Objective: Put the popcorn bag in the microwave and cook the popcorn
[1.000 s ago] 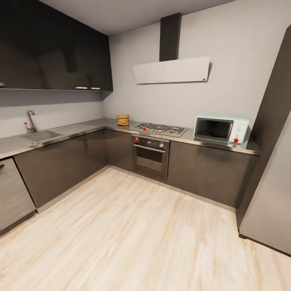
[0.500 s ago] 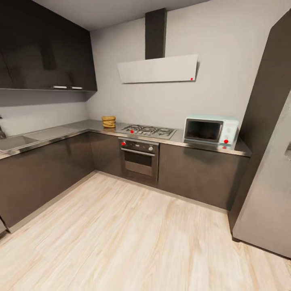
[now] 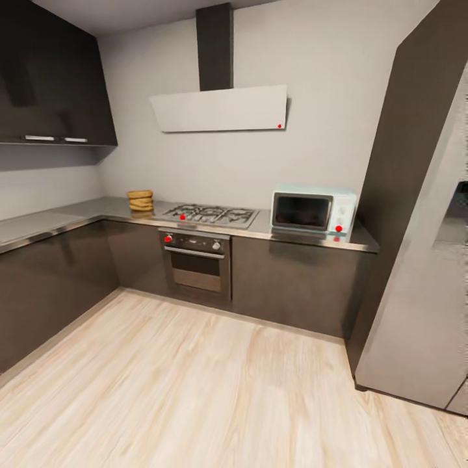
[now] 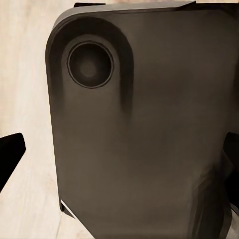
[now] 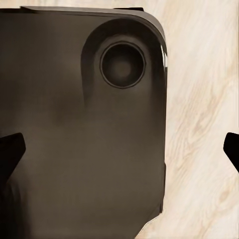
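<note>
Both arms hung low beside the robot's body, each wrist camera looking down at the pale plank floor. The left gripper's fingers [image 4: 11, 152] stood wide apart, one dark tip at each edge of its view, with a dark rounded body panel [image 4: 144, 129] filling the space between and beyond them. The right gripper's fingers [image 5: 11, 149] were spread just as wide, a matching dark panel [image 5: 82, 124] beyond them and bare floor [image 5: 199, 124] by the far tip. Neither pair held anything.

Across the room ran one counter [image 3: 286, 236]. On it I counted one popcorn bag [image 3: 140, 199], a squat tan sack at the corner end, well apart from the one pale-blue microwave [image 3: 313, 210], whose door was closed. Between them lay one gas hob [image 3: 209, 214], with one built-in oven [image 3: 195, 261] below it and one range hood [image 3: 219, 109] above.
</note>
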You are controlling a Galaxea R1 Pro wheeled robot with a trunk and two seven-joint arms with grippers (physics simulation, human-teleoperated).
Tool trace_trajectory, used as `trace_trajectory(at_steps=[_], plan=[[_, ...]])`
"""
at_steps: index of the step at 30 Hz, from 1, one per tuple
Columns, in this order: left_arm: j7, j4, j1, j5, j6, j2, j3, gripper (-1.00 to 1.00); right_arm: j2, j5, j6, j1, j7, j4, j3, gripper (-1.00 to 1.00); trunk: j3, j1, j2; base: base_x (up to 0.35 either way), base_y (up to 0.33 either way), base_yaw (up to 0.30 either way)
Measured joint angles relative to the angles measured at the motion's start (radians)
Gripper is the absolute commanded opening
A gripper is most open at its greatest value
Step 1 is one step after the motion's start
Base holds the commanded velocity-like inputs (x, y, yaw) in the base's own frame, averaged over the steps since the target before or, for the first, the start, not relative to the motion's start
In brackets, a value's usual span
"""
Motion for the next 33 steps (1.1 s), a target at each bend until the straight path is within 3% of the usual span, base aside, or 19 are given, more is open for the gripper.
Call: trace_trajectory(at_steps=[7,33], plan=[[0.000,0.000,0.000,0.000,-0.002,0.000,0.001,1.00,0.000,0.003,0.000,0.000,0.000,0.000,0.000,1.00,0.000,0.000,0.000,0.322,0.000,-0.210],[0.000,0.000,0.000,0.004,-0.001,0.000,0.001,1.00,0.000,0.010,-0.001,0.000,-0.001,0.000,0.002,1.00,0.000,0.000,0.000,0.322,0.115,-0.003]])
